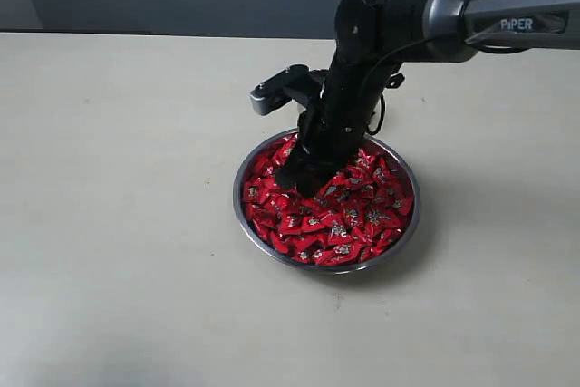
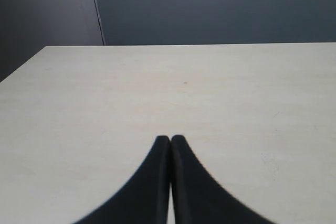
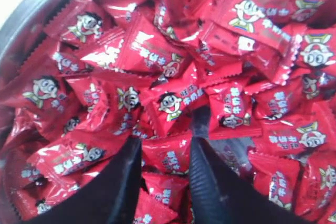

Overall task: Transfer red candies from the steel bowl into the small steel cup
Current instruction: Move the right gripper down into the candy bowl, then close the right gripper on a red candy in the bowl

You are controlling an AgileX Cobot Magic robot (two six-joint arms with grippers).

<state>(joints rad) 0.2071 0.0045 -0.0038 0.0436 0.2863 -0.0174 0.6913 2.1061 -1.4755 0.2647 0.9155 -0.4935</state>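
Exterior view: steel bowl (image 1: 332, 269), red candies (image 1: 344, 224) pointing all ways.

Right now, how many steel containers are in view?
1: the steel bowl at mid-table, heaped with red candies, the right gripper open among them. No small cup shows; it may be hidden behind the arm.

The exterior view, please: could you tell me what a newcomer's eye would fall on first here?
The heap of red candies filling the steel bowl in the middle of the table strikes first. The right gripper reaches down into the heap, its jaws apart among them.
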